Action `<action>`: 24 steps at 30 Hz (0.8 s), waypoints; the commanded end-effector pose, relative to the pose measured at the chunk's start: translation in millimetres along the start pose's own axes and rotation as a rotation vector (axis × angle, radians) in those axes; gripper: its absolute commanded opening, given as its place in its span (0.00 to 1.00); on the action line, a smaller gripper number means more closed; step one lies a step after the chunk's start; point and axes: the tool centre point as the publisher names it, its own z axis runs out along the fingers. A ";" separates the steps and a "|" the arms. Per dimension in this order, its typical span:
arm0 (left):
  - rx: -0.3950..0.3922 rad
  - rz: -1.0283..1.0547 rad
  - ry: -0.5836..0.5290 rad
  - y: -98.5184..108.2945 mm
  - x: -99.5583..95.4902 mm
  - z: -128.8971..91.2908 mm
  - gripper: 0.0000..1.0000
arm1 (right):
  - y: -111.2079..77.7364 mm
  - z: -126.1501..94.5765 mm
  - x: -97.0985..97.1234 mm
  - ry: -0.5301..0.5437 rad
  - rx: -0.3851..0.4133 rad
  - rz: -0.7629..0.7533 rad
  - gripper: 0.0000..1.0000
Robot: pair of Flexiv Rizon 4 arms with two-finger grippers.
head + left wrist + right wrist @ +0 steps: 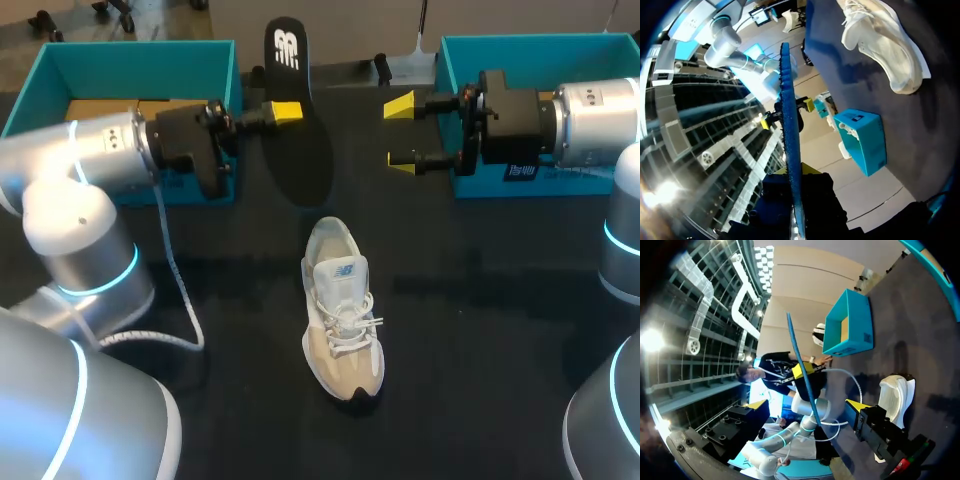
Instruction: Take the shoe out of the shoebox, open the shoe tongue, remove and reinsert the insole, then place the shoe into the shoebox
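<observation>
insole (pixel 303 160), black with a white logo, is held roughly flat in the upper middle of the frame. the left gripper (pixel 285 112) pinches it near its middle, yellow tips pressed on both faces. the right gripper (pixel 402 133) hangs just right of it, fingers spread and holding nothing. the shoe (pixel 340 305) sits laces-up at the centre of the table, well apart from the left shoebox half (pixel 150 58) and the right shoebox half (pixel 520 55). i judge the insole light, thin and floppy, likely to bend if held by one end. a hold near the heel, toe fed in first, looks safest.
</observation>
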 end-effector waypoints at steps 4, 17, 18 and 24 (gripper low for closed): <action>-0.021 -0.092 0.012 -3.8 -3.4 -1.7 0.00 | 0.0 2.2 -0.8 0.000 -0.002 -0.001 1.00; -0.002 -0.112 0.060 -7.7 -2.6 2.5 0.00 | -2.3 16.4 1.9 -0.018 0.037 -0.010 1.00; 0.001 -0.109 0.060 -8.6 -1.7 3.6 0.00 | -3.4 20.3 2.0 -0.027 0.050 -0.015 1.00; 0.011 -0.116 0.064 -11.9 2.2 11.6 0.00 | -6.4 31.8 0.8 -0.036 0.064 -0.019 1.00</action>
